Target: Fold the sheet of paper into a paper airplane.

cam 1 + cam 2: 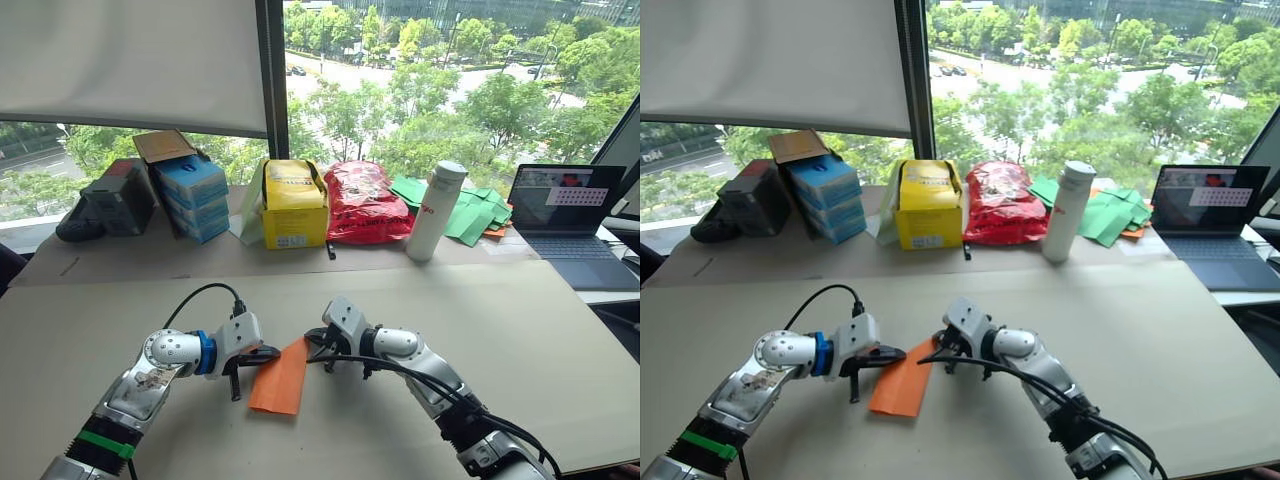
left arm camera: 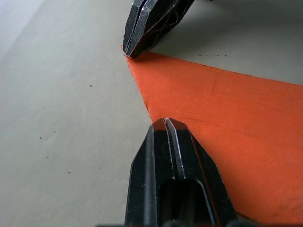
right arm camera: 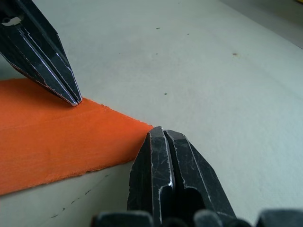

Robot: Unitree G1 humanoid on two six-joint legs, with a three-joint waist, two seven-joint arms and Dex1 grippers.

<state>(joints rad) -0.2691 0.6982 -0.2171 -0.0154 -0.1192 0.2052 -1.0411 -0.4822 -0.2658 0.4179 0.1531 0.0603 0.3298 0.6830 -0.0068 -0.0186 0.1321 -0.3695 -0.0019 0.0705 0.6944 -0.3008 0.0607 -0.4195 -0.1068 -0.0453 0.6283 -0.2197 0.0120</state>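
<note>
The sheet of paper [image 1: 281, 380] lies flat on the table [image 1: 520, 340], near edge centre, between the two grippers. It's a narrow flat wedge w/ no layered edges visible, so no folds look done yet; judging by shape, wing folds and final crease prob. still left, not yet a finished plane. Long axis runs near-left to far-right: wide end toward the near side, narrow tip at the far end, pointing up toward the right gripper [image 1: 322, 345]. Left gripper [image 1: 262, 354] sits at the paper's left edge, jaws clenched, tips pressing on the edge, not grasping it. Right gripper also has jaws clenched, tip down at the far corner. Both seem to be pinning/creasing rather than lifting.
</note>
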